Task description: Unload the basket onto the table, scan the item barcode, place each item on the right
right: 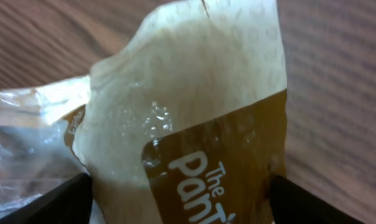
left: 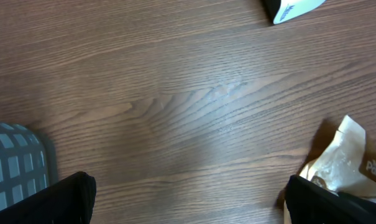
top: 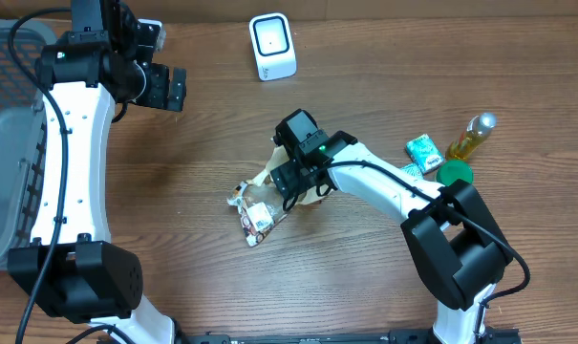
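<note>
Cream-and-brown wrapping fills the right wrist view as the snack packet (right: 194,81) lies flat on the wooden table (top: 365,287), about mid-table and well short of the white scanner (top: 272,46) standing at the far edge. The right gripper (top: 296,183) hangs directly over the packet. Its jaws are spread wide with one finger on either side of the pack, and nothing is clamped or lifted yet. Whether the pads already touch the wrapper cannot be told. The left gripper (top: 162,88) waits at the far left beside the grey basket (top: 2,124), with its jaws fully apart and empty.

The task appears to be at its opening step. The packet has been reached but not yet gripped, so raising it, carrying it to the scanner and showing the code are all left to do. No barcode shows on the upturned face, so the pack may need turning.

A crumpled clear wrapper (top: 253,215) lies against the packet's near-left side, and it is unclear whether it belongs to the same pack. If it does not, it could drag along with the packet. A green packet (top: 422,150), a yellow bottle (top: 470,136) and a green lid (top: 454,173) sit well off to the right, and nothing lies between the packet and the scanner.
</note>
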Robot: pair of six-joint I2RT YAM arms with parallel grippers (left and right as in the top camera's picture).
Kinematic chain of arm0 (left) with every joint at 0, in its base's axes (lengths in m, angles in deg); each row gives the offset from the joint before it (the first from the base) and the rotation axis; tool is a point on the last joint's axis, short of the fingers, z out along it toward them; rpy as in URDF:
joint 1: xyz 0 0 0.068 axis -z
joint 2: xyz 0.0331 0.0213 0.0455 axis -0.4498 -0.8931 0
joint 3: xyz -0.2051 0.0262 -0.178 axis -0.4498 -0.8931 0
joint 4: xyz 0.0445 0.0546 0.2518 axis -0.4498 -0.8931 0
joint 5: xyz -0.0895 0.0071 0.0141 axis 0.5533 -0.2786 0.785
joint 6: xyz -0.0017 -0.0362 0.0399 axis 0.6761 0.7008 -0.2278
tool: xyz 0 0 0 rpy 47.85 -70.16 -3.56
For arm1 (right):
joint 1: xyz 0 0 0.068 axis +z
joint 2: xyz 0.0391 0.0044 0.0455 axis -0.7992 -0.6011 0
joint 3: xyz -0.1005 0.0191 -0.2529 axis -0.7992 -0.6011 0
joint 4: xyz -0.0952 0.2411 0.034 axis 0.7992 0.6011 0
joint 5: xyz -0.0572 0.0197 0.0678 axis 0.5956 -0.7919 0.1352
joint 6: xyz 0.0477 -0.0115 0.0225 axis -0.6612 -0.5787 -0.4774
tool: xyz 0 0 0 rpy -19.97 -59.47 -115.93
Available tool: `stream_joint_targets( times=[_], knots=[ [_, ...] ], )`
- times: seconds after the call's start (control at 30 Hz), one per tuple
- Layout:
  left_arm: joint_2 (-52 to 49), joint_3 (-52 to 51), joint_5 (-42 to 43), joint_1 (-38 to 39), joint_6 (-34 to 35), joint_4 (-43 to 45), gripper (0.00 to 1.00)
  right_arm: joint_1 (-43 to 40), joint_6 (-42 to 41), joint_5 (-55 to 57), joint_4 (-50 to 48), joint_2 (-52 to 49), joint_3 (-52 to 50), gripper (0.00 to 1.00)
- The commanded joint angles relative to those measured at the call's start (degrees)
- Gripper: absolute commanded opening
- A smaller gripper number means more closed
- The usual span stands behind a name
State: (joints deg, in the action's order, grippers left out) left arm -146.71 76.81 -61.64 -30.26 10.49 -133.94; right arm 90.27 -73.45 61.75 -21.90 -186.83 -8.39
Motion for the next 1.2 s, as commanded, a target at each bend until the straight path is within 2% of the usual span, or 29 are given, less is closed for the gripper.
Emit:
stream_joint_targets(
  times=[0.0, 0.17, 0.37, 0.53, 1.17],
  knots=[
    [-0.3, 0.2, -0.2, -0.2, 0.8, 0.1, 1.00, 0.6, -1.0, -0.3, 2.6, -0.2, -0.3, 0.84],
    [-0.3, 0.2, -0.2, -0.2, 0.8, 0.1, 1.00, 3.2, -1.0, -3.5, 6.6, 2.0, -0.2, 0.89],
    [-0.3, 0.2, -0.2, -0.2, 0.8, 0.1, 0.99, 5.8, -8.0, -2.3, 7.2, 6.8, -0.2, 0.94],
    [-0.3, 0.2, -0.2, -0.2, 0.8, 0.1, 1.00, 5.4, -8.8, -1.6, 7.2, 12.2, -0.2, 1.00],
    [-0.3, 0.2, -0.2, -0.2, 0.8, 0.1, 0.99, 2.3, -8.7, -2.4, 12.7, 14.7, -0.2, 1.00]
  ],
)
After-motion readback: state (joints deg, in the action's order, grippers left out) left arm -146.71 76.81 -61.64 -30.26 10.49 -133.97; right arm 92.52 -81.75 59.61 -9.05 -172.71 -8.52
